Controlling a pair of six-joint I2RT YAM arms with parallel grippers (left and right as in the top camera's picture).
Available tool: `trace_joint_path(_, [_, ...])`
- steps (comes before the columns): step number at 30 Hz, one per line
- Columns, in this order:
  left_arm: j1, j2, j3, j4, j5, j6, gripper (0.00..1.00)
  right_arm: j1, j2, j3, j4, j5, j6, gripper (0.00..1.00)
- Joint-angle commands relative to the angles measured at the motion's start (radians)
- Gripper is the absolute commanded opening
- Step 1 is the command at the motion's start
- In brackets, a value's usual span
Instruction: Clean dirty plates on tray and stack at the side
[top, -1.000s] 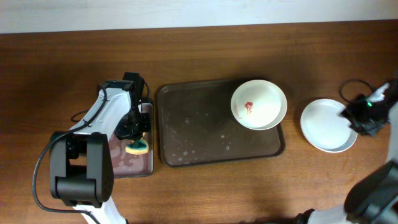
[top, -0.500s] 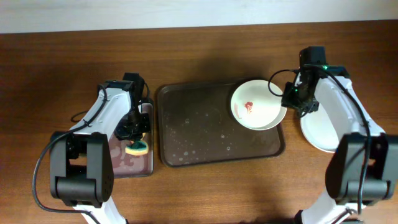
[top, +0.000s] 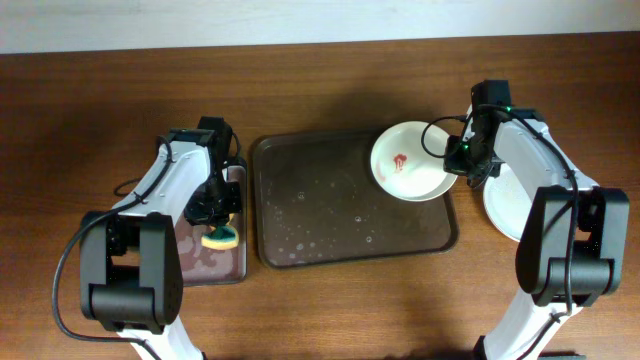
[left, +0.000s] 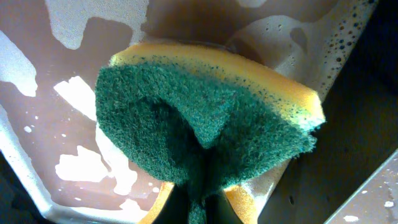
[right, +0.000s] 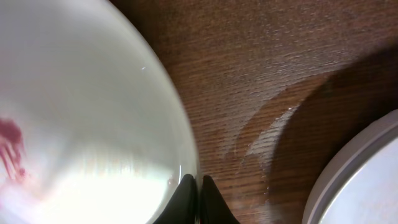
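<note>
A white dirty plate with a red sauce smear lies at the right end of the dark brown tray; it also shows in the right wrist view. My right gripper is shut on this plate's right rim. A clean white plate lies on the table to the right, partly hidden by the right arm; its edge shows in the right wrist view. My left gripper is shut on a yellow-and-green sponge over the small soapy tray.
The small black-rimmed tray at the left holds foamy water. The brown tray carries water drops in its middle. Bare wooden table lies between the two plates.
My right arm has swung in from the far right to the dirty plate and closed on its rim; the plate has shifted slightly. The left arm has not moved.
</note>
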Motion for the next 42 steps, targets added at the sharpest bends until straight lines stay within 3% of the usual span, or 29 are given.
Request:
trace_joint_path(1, [0.002,-0.016,-0.004,-0.006,0.007,0.012,0.0,0.005,-0.008,0.002,-0.052,0.001,0.034,0.04])
trace_joint_path(6, [0.002,-0.016,-0.004,-0.012,0.008,0.012,0.0,0.04,-0.148,0.002,-0.203,-0.027,0.018,0.04])
trace_joint_path(10, [0.002,-0.055,-0.003,-0.026,0.008,0.013,0.0,0.149,-0.184,-0.008,-0.324,-0.06,0.027,0.04])
trace_joint_path(16, [0.001,-0.248,-0.004,-0.035,0.019,0.013,0.0,0.298,-0.175,-0.192,-0.151,-0.089,0.174,0.04])
trace_joint_path(22, [0.002,-0.312,-0.013,-0.018,-0.023,0.034,0.0,0.328,-0.175,-0.229,-0.058,-0.085,0.247,0.04])
trace_joint_path(25, [0.002,-0.312,-0.103,0.089,-0.058,0.034,0.0,0.333,-0.175,-0.231,-0.04,-0.087,0.167,0.04])
trace_joint_path(28, [0.002,-0.312,-0.281,0.289,-0.058,0.026,0.0,0.336,-0.174,-0.238,-0.033,-0.093,0.085,0.04])
trace_joint_path(32, [0.002,-0.312,-0.473,0.502,-0.037,-0.048,0.0,0.336,-0.172,-0.275,-0.002,-0.089,0.094,0.04])
trace_joint_path(42, [0.002,-0.23,-0.516,0.535,0.011,-0.049,0.0,0.336,-0.102,-0.32,0.106,-0.09,0.093,0.09])
